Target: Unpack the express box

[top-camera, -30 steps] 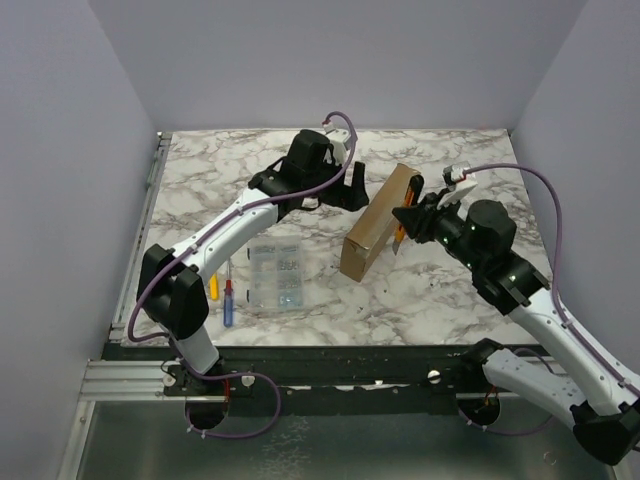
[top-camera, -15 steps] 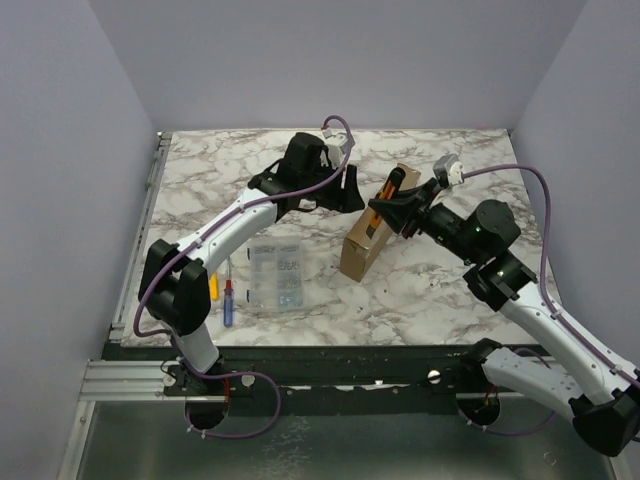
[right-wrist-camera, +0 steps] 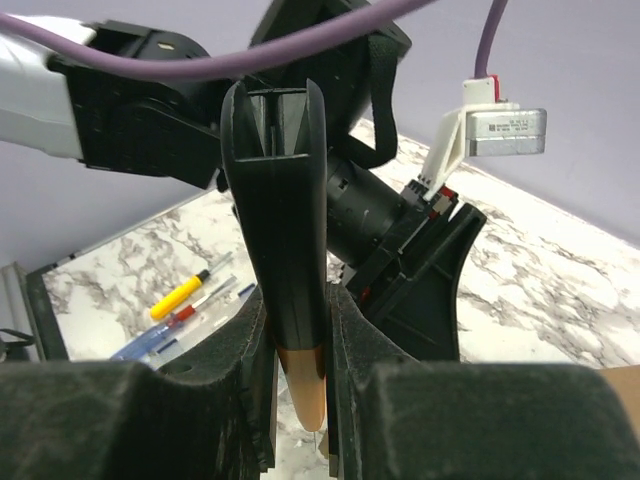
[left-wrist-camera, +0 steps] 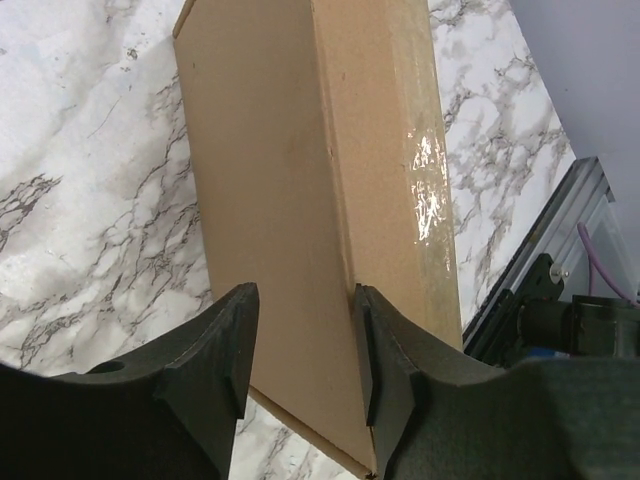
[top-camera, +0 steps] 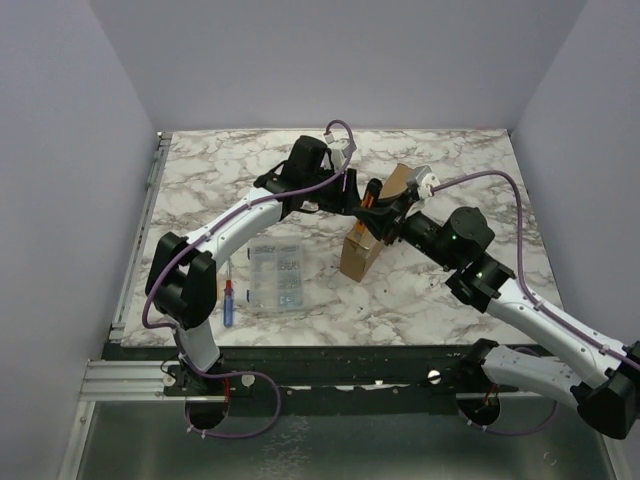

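The express box is a plain brown cardboard mailer standing on its long edge mid-table. In the left wrist view it fills the gap just beyond my open left gripper. In the top view the left gripper sits at the box's left side. My right gripper is shut on a black utility knife with an orange end. In the top view the right gripper holds the knife over the box's near half, close to the left gripper.
A clear organizer case lies left of the box. A blue and red screwdriver lies left of the case. A yellow screwdriver shows in the right wrist view. Grey walls stand round the table, and a metal rail runs along its left side.
My right gripper has moved left with the knife, from beside the box's right side to over its near half by the left gripper. The left gripper lowered slightly.
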### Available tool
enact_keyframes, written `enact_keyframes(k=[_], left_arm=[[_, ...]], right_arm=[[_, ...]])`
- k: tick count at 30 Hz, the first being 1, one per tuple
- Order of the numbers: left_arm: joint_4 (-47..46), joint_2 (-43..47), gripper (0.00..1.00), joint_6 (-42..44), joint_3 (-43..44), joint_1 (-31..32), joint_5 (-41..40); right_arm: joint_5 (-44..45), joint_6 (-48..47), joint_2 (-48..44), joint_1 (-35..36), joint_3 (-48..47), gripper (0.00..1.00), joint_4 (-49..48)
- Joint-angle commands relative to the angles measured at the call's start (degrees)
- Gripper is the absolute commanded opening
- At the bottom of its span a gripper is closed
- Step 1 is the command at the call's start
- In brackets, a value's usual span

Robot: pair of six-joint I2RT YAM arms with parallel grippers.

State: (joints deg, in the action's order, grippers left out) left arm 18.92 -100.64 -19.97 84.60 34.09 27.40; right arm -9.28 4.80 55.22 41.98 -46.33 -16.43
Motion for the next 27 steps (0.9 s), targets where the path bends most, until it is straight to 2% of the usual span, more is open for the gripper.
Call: enact_keyframes(k=[1, 2, 7, 9, 17, 27], left_arm=[[-0.37, -1.36, 0.47, -0.25, -0.65, 0.1, 1.42], [-0.38, -1.3, 0.48, -0.23, -0.6, 0.13, 1.53], [-0.48, 0.52, 0.67, 0.38, -0.57, 0.1, 2.22], [-0.47, 1.35, 0.7, 0.66, -0.66, 0.11, 1.89], [-0.64, 0.23, 0.55, 0.26, -0.86, 0.1, 1.77], [-0.13, -0.57, 0.47, 0.28, -0.93, 0.13, 0.56]], right_arm=[[3.08, -3.3, 1.89, 1.28, -1.52, 0.01, 0.27], [3.38, -3.64, 2.23, 1.44, -1.65, 0.01, 0.39], [4.31, -4.27, 3.6, 2.41, -2.26, 0.01, 1.2], [4.67, -4.27, 3.82, 3.0, -2.3, 0.01, 1.33], [6.72, -8.73, 3.93, 4.69, -1.38, 0.01, 0.86], [4.98, -10.52, 4.5, 4.96, 0.82, 0.01, -2.48]])
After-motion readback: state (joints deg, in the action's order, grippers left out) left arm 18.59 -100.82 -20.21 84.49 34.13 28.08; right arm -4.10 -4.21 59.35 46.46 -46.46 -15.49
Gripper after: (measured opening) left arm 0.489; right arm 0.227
